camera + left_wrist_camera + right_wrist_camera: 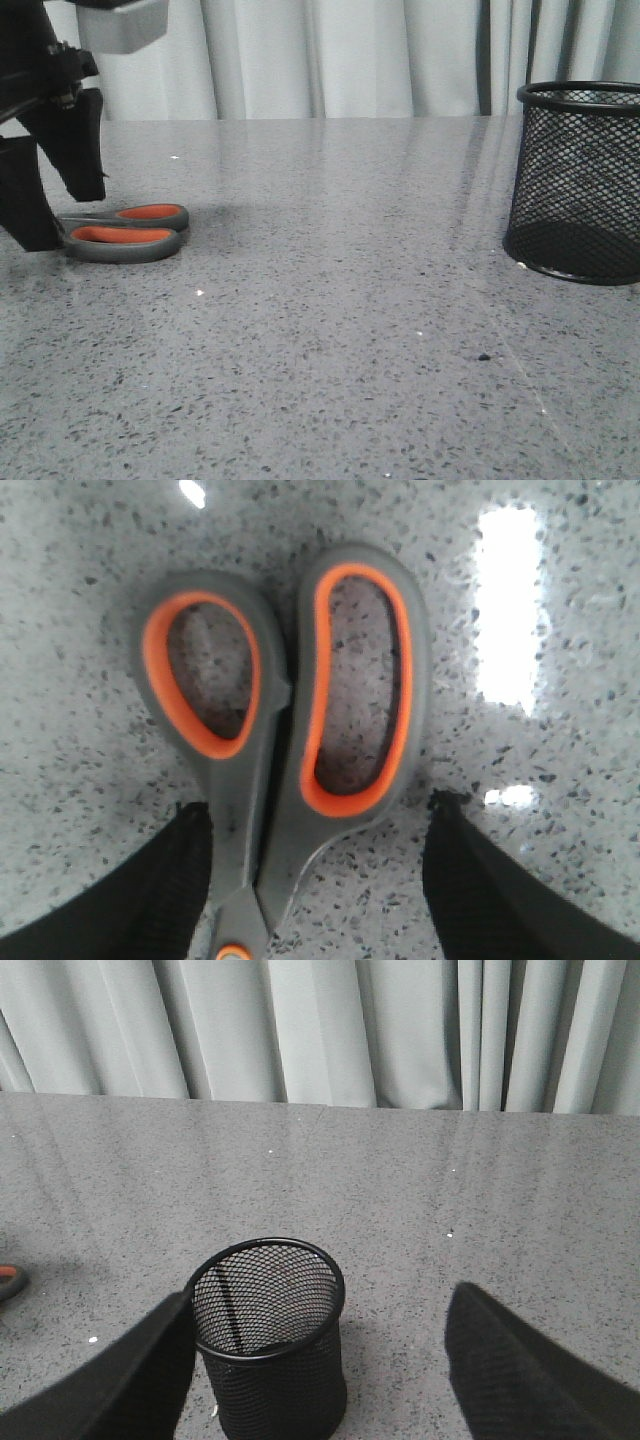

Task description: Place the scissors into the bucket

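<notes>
The scissors (125,232) lie flat on the table at the far left, dark grey handles with orange linings pointing right. In the left wrist view the scissors (285,780) lie between the fingers, orange pivot screw at the frame edge. My left gripper (62,220) is open, low over the scissors, one finger (150,890) on each side of the neck just beyond the handles, not touching. The black mesh bucket (578,180) stands upright at the right. My right gripper (322,1295) is open and empty, with the bucket (270,1360) in front between its fingers, close to one finger (120,1380).
The grey speckled table (340,330) runs back to pale curtains (330,55). A tip of a scissors handle (8,1282) shows at the edge of the right wrist view. The bucket's inside shows only mesh and shadow.
</notes>
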